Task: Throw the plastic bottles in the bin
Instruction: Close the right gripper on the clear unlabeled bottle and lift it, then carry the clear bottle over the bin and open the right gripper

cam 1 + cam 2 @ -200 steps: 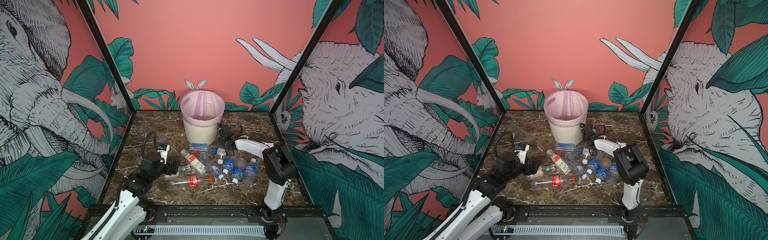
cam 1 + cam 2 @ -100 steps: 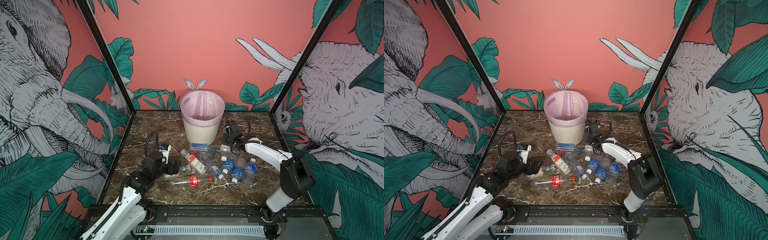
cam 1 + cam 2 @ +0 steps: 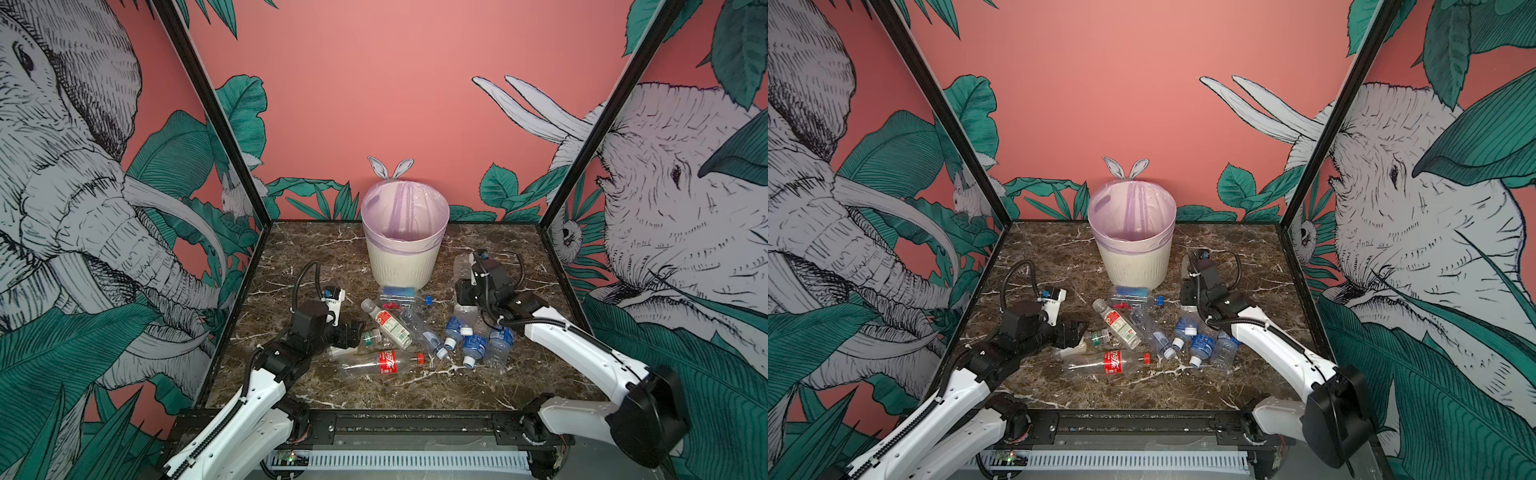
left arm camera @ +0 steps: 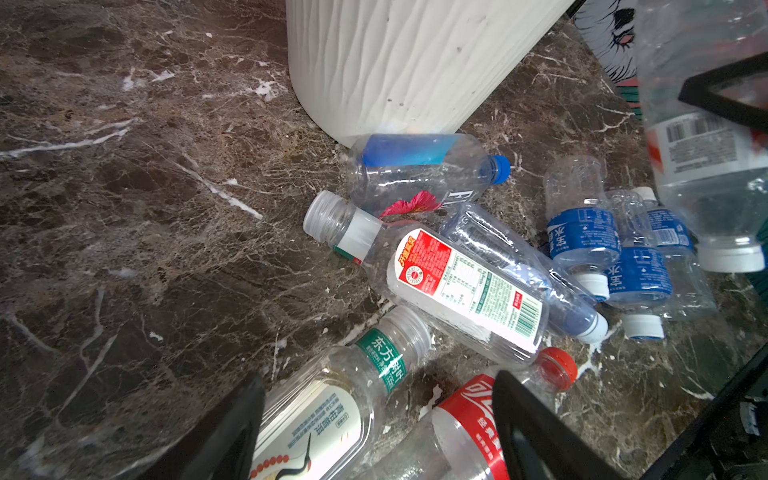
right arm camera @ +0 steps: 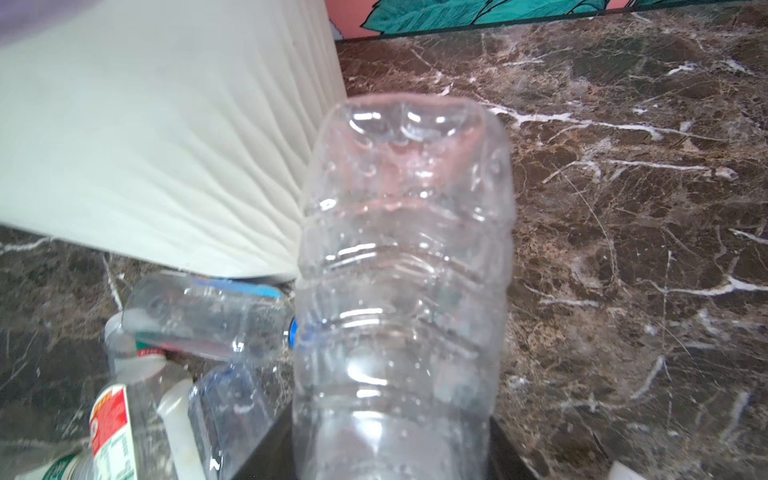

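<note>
A: Where is open room seen on the dark brown marble-patterned counter [image 3: 519, 374]?

B: Bare stone is seen left of the round cream-white ribbed plastic bin [image 3: 405, 266], along the right edge, and in a strip by the black front rail [image 3: 395, 415]. The bin, lined with a lilac bag [image 3: 399, 208], is set at the back middle, close to the salmon-red mural wall [image 3: 374, 83]. The back corners are marked by black frame posts [image 3: 216, 112].

A: What is found in the way?

B: The middle is crowded with clear plastic bottles [image 3: 390, 328] lying flat. A square blue-labelled bottle [image 3: 397, 295] is lodged against the bin's foot, and a red-labelled cola bottle [image 3: 382, 361] is laid across the front.

A: And the end effectors?

B: The right end effector [image 3: 468, 286] is pinched on a clear white-capped plastic bottle [image 5: 403, 270], which is held just beside the bin's ribbed wall, below its rim. The left end effector [image 4: 377, 378] is spread low over a green-banded bottle [image 4: 328, 411] at the heap's left. Whether that bottle is touched cannot be told.
</note>
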Motion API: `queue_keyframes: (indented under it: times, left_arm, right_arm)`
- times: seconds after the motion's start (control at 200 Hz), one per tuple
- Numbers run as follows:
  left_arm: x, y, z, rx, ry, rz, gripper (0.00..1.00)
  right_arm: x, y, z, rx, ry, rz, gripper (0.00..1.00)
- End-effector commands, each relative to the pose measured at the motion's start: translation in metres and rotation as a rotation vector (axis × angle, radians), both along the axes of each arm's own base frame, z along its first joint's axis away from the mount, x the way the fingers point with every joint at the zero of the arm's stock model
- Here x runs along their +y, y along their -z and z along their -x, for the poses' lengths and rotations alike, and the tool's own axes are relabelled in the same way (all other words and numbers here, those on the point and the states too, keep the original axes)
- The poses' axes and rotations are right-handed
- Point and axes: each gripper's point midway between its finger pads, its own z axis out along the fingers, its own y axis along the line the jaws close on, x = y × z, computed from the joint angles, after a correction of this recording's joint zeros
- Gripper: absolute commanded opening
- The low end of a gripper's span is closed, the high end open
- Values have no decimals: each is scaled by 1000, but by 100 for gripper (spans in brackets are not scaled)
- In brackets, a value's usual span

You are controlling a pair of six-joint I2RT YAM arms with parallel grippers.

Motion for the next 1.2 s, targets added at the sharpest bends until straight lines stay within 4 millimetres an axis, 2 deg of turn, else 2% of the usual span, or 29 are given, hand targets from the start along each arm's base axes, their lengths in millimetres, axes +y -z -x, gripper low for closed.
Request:
queue_keyframes:
  times: [0.0, 0.275, 0.415, 0.57, 0.695, 0.8, 0.805, 0.81, 0.83, 0.835, 0.845, 0.865, 0.88, 0.89, 0.93, 1.01, 1.065, 1.07, 1.135, 1.19]
  left_arm:
    - [-6, -4, -1, -5, 15, 29, 86]
    - [-15, -1, -2, 6, 45, 36, 85]
    - [-19, 2, -2, 12, 61, 28, 85]
    - [-23, 2, -4, 13, 66, 28, 85]
    - [-24, 1, -5, 9, 72, 25, 85]
    - [-25, 0, -5, 1, 76, 27, 85]
    - [-25, 0, -5, 1, 76, 27, 85]
    - [-25, 0, -5, 0, 76, 27, 85]
    - [-25, 0, -5, -1, 75, 27, 85]
    - [-25, 0, -5, 0, 74, 27, 85]
    - [-25, -1, -5, -3, 76, 27, 85]
    - [-25, 0, -5, -2, 76, 28, 85]
    - [-25, 0, -5, -2, 76, 28, 85]
    - [-25, 1, -4, -1, 75, 28, 85]
    - [-25, 1, -4, -3, 75, 30, 85]
    - [-23, 1, -3, -6, 65, 35, 85]
    - [-21, 1, -1, -11, 60, 38, 85]
    - [-21, 1, -1, -11, 60, 38, 85]
    - [-18, -1, 2, -15, 52, 41, 85]
    - [-16, -1, 5, -18, 47, 44, 85]
  right_arm:
    - [1, -16, 14, -75, -76, -2, 49]
    - [-8, -39, 55, -178, -172, -56, 49]
    - [-12, -59, 70, -252, -202, -87, 49]
    - [-17, -84, 74, -288, -186, -106, 50]
    - [-7, -123, 67, -328, -200, -143, 50]
    - [11, -174, 47, -373, -228, -178, 50]
    - [14, -169, 45, -359, -231, -171, 50]
    - [14, -182, 46, -382, -233, -183, 50]
    - [19, -191, 40, -388, -237, -190, 50]
    - [21, -187, 37, -374, -239, -183, 50]
    - [24, -190, 33, -372, -242, -183, 50]
    - [29, -203, 27, -385, -246, -193, 50]
    - [35, -205, 20, -376, -251, -191, 49]
    - [38, -218, 17, -392, -254, -199, 49]
    - [49, -240, 1, -408, -261, -205, 49]
    - [78, -268, -41, -405, -266, -206, 50]
    - [91, -284, -68, -412, -247, -197, 59]
    - [94, -280, -73, -401, -245, -190, 61]
    - [107, -282, -104, -384, -229, -169, 81]
    - [109, -283, -121, -377, -196, -145, 90]
